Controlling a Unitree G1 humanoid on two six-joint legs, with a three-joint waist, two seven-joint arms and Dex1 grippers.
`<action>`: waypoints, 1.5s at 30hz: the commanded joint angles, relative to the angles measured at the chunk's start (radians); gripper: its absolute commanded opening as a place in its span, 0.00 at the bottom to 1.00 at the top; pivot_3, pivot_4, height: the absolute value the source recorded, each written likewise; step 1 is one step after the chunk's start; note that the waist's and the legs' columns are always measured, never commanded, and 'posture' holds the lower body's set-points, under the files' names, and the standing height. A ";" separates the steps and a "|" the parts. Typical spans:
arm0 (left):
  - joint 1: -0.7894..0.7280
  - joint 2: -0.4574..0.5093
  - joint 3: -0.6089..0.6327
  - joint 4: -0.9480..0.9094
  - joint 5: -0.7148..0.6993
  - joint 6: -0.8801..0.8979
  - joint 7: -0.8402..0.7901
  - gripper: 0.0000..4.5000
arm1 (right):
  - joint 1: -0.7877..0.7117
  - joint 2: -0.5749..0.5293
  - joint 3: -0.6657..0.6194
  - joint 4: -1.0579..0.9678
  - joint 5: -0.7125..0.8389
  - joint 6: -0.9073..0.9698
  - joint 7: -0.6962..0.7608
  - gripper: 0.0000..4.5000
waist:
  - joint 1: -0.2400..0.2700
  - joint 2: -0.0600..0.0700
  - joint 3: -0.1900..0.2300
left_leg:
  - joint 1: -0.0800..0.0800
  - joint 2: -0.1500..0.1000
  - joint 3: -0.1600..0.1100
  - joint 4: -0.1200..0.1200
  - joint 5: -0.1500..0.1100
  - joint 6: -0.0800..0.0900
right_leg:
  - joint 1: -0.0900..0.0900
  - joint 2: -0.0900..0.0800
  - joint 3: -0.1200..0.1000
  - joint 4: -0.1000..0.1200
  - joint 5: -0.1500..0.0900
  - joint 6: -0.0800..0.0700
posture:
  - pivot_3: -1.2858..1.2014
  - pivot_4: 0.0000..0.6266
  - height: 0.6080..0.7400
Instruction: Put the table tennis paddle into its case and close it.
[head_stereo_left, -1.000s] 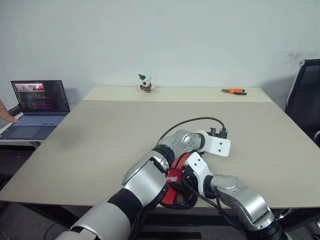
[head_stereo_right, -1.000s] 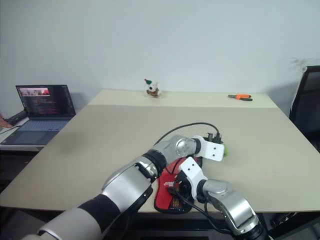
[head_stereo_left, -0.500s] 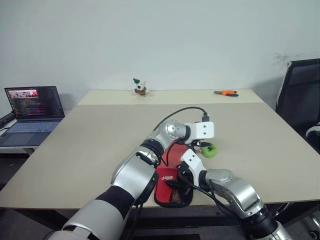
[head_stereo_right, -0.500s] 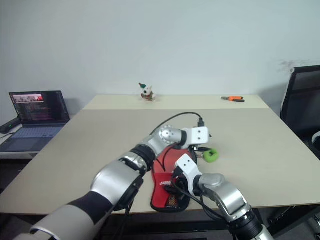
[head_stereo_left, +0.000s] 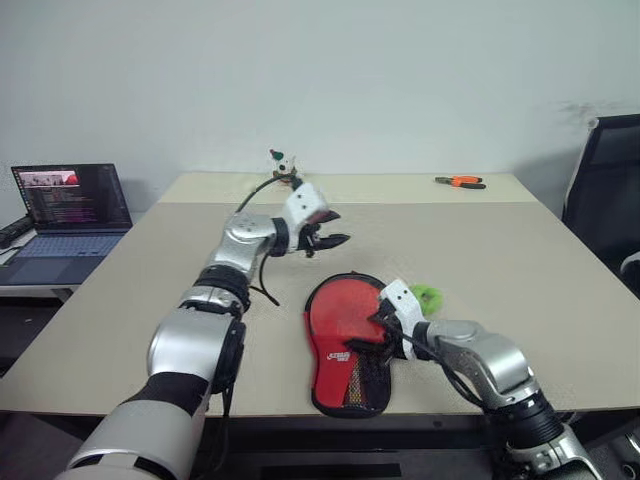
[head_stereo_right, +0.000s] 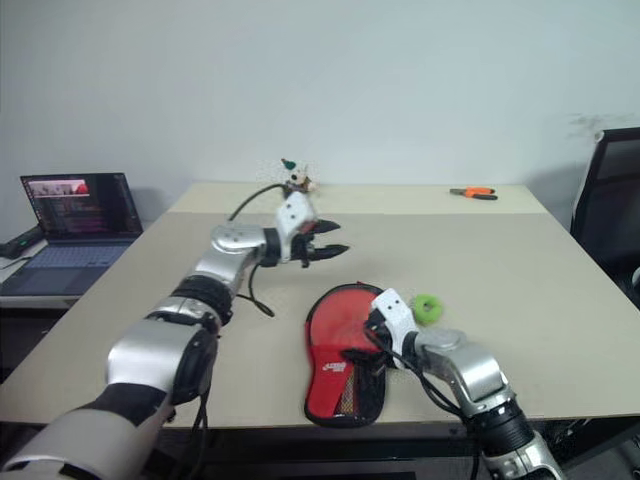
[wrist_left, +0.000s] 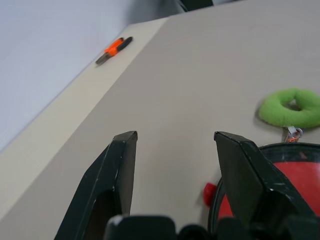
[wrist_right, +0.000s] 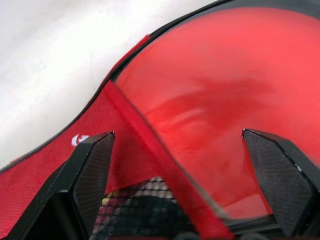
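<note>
Left claw (head_stereo_left: 330, 240) is seen parted and empty above the surface (head_stereo_left: 150, 290); right claw (wrist_right: 185, 165), spread wide, is poised over the paddle (head_stereo_left: 340, 310), lodged in its case (head_stereo_left: 350, 370); zipping is judged outstanding.

Both arms are glossy silver shells with black joint bands. Each wrist carries a white plastic bracket. A black cable (head_stereo_left: 262, 195) loops along the left forearm. The fingers (wrist_left: 117, 182) are black, flat and wedge-shaped.

The case (head_stereo_left: 348, 345) looks like matt red cloth with black mesh at its six-o'clock end, its ring tag (wrist_left: 292, 108) fuzzy green plush, the table (head_stereo_left: 480, 250) smooth matt beige, and both grippers' fingers (wrist_right: 90, 172) textured black plastic.
</note>
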 joint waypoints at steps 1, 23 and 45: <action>0.082 0.046 0.032 -0.147 -0.081 0.043 -0.090 0.59 | -0.050 -0.042 -0.076 -0.140 0.082 0.028 0.048 1.00 | 0.000 0.000 0.000 | -0.003 0.000 0.000 0.000 0.000 0.000 | -0.003 0.000 0.000 0.000 0.000 0.000 | 0.52 0.24 1.00; 0.353 -0.028 -0.175 -0.377 -0.115 0.300 -0.233 0.59 | -0.125 -0.401 -0.011 0.210 -0.153 -0.419 0.243 1.00 | 0.012 0.000 0.002 | -0.008 0.000 0.002 0.002 -0.001 0.001 | -0.008 0.000 0.001 0.001 0.000 -0.001 | 0.52 0.24 1.00; 0.244 -0.116 -0.170 -0.106 -0.053 0.176 -0.183 0.60 | -0.254 -0.256 0.055 0.734 -0.344 -0.639 0.280 0.74 | 0.015 0.000 0.002 | -0.001 -0.001 0.004 0.003 0.000 0.001 | 0.000 0.000 0.001 0.001 0.000 -0.001 | 0.52 0.24 1.00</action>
